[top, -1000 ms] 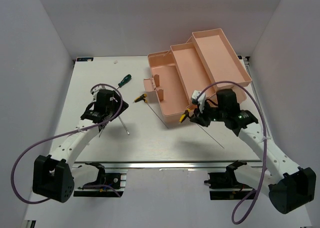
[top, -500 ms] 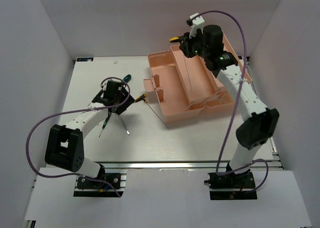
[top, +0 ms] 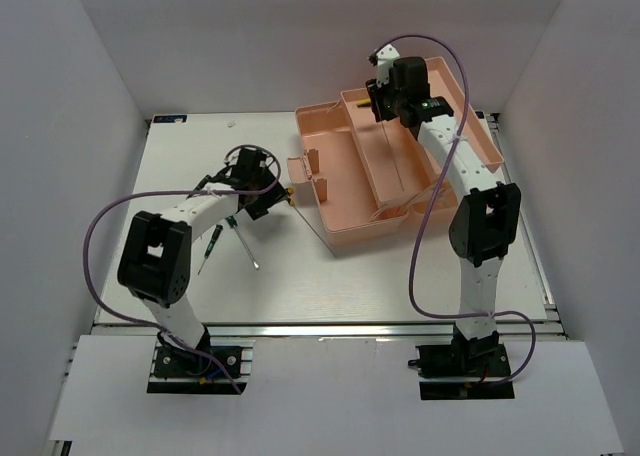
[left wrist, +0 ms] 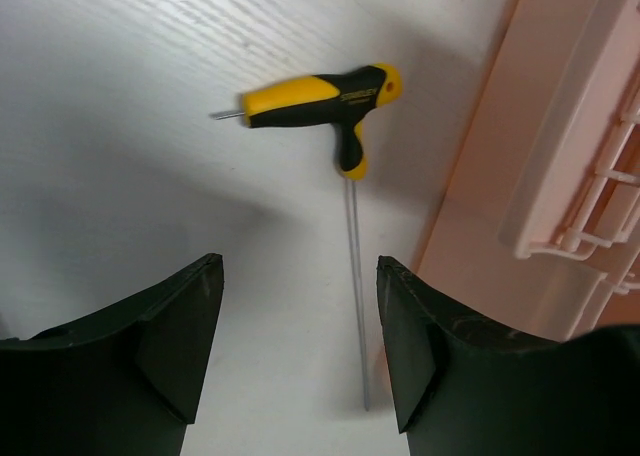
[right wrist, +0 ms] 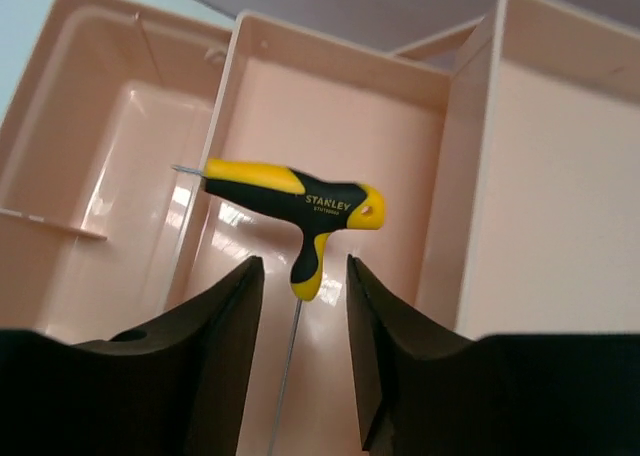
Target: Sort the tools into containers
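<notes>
Table [top: 216,280]: white; it carried the toolbox at the far right, and loose tools lay on its left half.
Toolbox [top: 345,191]: salmon-pink and folded open, with a deep bin on the left and two trays stepped up to its right.
Middle tray [right wrist: 330,106]: glossy floor, lying between the bin and the outer tray; the right end effector was over it.
Right end effector [right wrist: 303,266]: reached to the far side of the toolbox. Its fingers [right wrist: 200,376] stood partly open. The thin shaft of the tray key ran down through the gap, and no pad visibly touched it.
Left end effector [left wrist: 300,266]: spread wide above the table beside the toolbox. It held nothing, and its fingers [left wrist: 170,346] were clear of the table key.
Tray key [right wrist: 290,201]: yellow-black T-handle seen over the middle tray, one end against the wall next to the bin. I cannot tell whether it lay on the floor.
Table key [left wrist: 315,94]: flat on the table ahead of the left fingers, handle away from them and shaft pointing back between them. The toolbox wall was just beside the shaft.
Screwdriver [top: 213,246]: on the table beside the left arm, well apart from the toolbox.
</notes>
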